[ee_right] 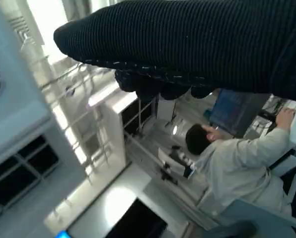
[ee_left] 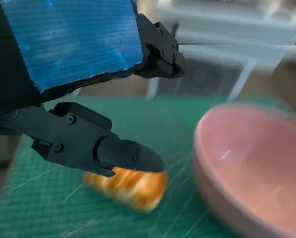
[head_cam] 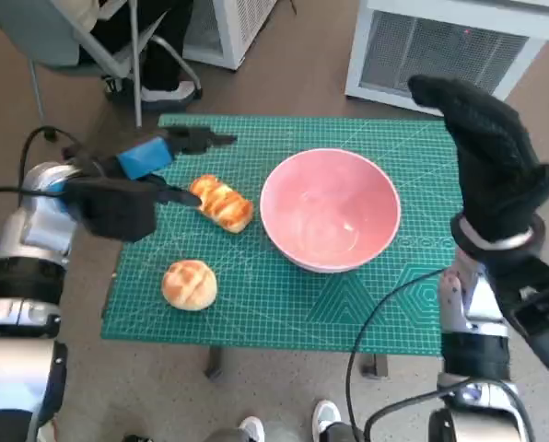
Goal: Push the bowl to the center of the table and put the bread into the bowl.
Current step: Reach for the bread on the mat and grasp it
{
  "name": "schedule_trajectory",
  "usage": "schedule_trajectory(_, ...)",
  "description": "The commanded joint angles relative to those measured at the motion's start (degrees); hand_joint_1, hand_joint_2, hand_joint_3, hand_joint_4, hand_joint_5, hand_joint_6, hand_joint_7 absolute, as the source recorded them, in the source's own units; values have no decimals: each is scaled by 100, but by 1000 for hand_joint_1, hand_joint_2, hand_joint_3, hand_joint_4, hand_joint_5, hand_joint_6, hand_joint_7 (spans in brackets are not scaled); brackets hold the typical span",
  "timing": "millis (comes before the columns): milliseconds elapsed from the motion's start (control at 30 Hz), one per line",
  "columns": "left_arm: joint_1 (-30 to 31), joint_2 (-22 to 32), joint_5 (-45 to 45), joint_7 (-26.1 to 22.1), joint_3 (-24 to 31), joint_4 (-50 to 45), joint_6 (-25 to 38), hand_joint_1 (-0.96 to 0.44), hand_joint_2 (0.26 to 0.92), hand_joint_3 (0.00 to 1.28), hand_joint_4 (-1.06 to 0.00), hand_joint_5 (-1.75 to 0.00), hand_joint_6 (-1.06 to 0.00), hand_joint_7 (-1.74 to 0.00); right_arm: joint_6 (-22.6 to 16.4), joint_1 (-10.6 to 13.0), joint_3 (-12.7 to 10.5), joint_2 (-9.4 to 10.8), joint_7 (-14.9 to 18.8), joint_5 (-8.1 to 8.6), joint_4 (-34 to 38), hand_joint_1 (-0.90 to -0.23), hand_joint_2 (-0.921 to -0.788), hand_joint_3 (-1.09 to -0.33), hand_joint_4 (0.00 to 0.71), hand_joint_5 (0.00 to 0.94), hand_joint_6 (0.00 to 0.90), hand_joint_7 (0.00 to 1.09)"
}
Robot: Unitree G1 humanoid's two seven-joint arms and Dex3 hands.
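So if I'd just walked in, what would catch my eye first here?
Probably the big pink bowl, empty, near the middle of the green mat. Next, the blue-taped left hand reaching over a long golden bread beside the bowl, and the gloved right hand raised at the table's right edge.

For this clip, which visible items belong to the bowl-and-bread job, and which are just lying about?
Part of the job:
- pink bowl, empty
- long glazed bread by the left hand
- round bread near the mat's front edge
- right hand, raised, holding nothing

Just lying about:
- green cutting mat
- white vented units on the floor
- chair
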Motion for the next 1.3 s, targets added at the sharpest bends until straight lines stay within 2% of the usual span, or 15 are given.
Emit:
schedule_trajectory(33,-452,-190,589,108,-518,441,347,-241,775,0,-264,0,-416,-37,109,264,-2,-22,-180,-201,-248,-603,-921,-756,307,4,43,724)
schedule_trajectory(233,-700,-450,1073,435,-963,916,534,-212,770,0,-248,0,-405,-23,66,332,-27,-25,-313,-324,-278,-592,-921,-761,303,2,32,742)
schedule_trajectory(600,-830,-853,1356,825,-1315,1451,835,-215,769,0,-236,-2,-398,-11,-13,410,-43,-53,-487,-488,-295,-596,-921,-765,293,0,7,764)
schedule_trajectory(1033,-686,-1234,1611,1249,-1631,1695,1177,-214,775,3,-301,-18,-459,-32,-105,443,-24,-46,-636,-593,-236,-596,-921,-769,293,0,-1,758)
schedule_trajectory(1200,-523,-1333,1738,1647,-1788,1740,1065,-189,806,9,-470,-37,-545,-51,-100,485,-7,-29,-692,-626,-274,-596,-921,-772,293,0,-1,750)
schedule_trajectory(1267,-456,-1343,1796,1851,-1865,1755,974,-142,856,16,-642,-85,-660,-99,-84,498,6,-13,-708,-626,-290,-597,-921,-773,293,0,-1,748)
schedule_trajectory(1300,-437,-1340,1810,1918,-1889,1763,941,-185,869,42,-689,-103,-647,-340,-76,504,13,-7,-716,-629,-299,-598,-921,-773,293,0,-1,748)
